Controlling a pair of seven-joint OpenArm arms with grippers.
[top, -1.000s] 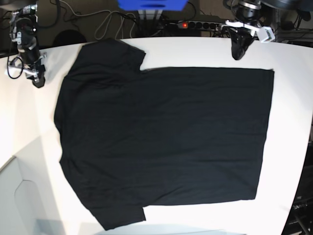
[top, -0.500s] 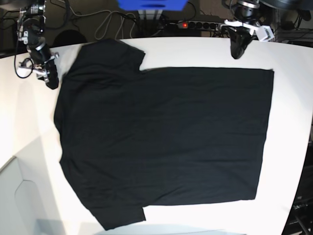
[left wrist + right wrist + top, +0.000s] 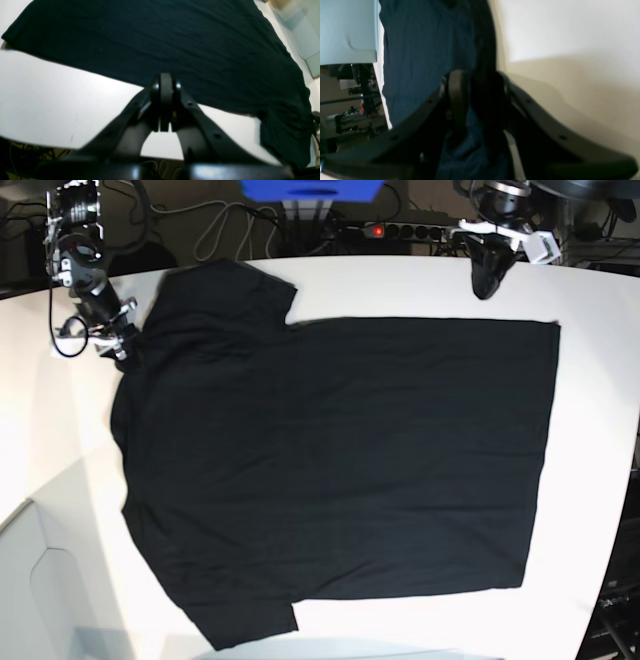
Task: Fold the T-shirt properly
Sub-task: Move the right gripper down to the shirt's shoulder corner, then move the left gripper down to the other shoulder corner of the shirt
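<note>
White tabletop [image 3: 600,380], cables and a power strip [image 3: 405,230] behind it, carrying the T-shirt [image 3: 340,470] spread flat and unfolded — its long axis runs across the base view, neck and shoulders toward that view's left, straight hem toward its right, one sleeve at the far edge and one at the near edge. Over the preceding second the right gripper [image 3: 122,350] has travelled from bare table beside the garment onto the shoulder edge near the far sleeve; in the right wrist view its fingers [image 3: 456,95] stand apart with dark cloth lying between them, so the jaws straddle the fabric without being closed on it. The left gripper [image 3: 487,280] has not shifted: it hangs above the far table edge, clear of the shirt's long side, with its fingertips [image 3: 166,92] pressed together on nothing. Judged from this, the first grasp is being set up on the shoulder side, and no fold has begun.
</note>
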